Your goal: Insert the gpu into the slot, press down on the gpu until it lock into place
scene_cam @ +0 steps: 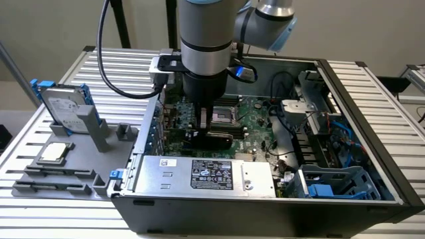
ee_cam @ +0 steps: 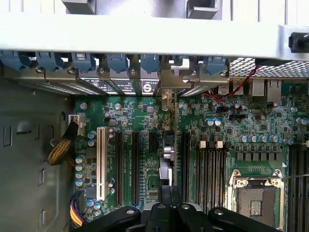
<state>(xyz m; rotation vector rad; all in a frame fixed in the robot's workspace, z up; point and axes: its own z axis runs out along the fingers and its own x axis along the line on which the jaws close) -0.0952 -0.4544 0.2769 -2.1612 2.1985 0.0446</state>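
The black gripper (ee_cam: pixel 169 205) is closed just above the top edge of the thin, stiff gpu card (ee_cam: pixel 166 162), upright over the green motherboard (ee_cam: pixel 145 121); likely light but fragile.

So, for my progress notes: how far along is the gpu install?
Looks done: the gpu stands edge-on among the long connectors of the motherboard, so it appears to be in place. In hand: the shut gripper is right over the card's top edge. Left: the lock. It is not possible to tell whether the card is fully seated.
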